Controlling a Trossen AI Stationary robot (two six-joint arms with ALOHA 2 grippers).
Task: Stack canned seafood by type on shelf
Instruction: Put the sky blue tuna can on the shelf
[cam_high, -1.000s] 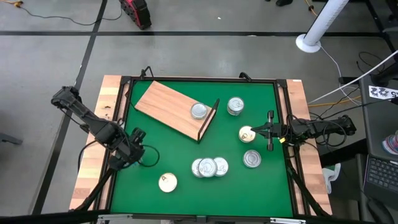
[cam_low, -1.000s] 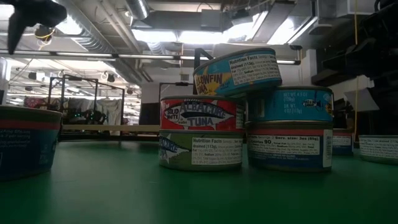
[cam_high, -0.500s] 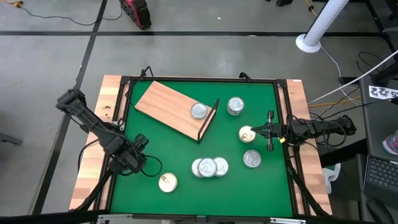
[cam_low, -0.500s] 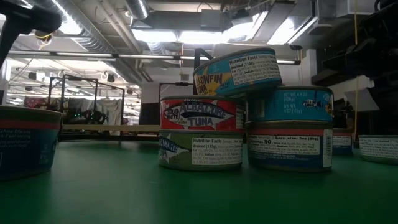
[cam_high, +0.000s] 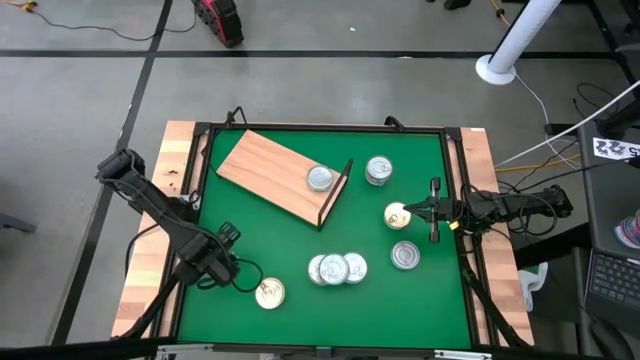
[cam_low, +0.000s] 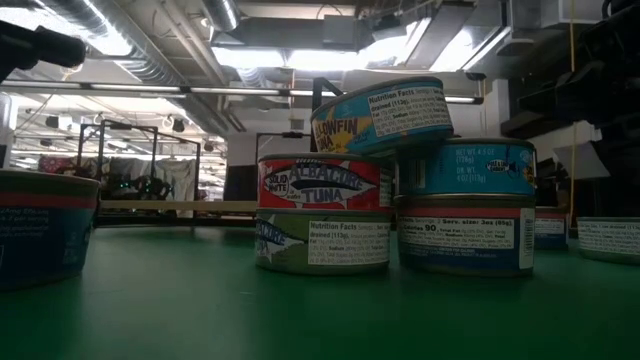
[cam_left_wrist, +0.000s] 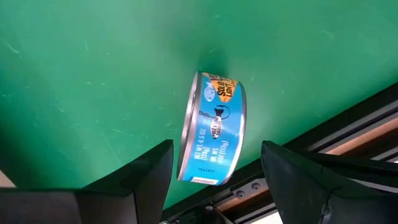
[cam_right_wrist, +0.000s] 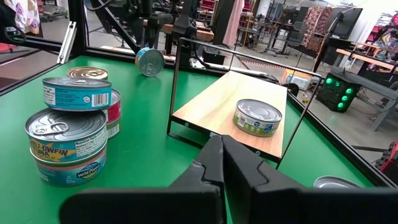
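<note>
Between the open left gripper's (cam_left_wrist: 214, 168) fingers, a blue-labelled can (cam_left_wrist: 213, 128).

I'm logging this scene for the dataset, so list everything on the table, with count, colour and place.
shelf: one, light-brown board with black wire end, far left of the mat.
can on the shelf: one, silver top, by the wire end.
clustered cans: several, stacked, silver tops, near middle.
lone cans: five, silver or cream tops; two near left, three on the right side.
mat: one, green.
left hand: open, over one of the near-left cans.
right hand: shut, at the right.
</note>
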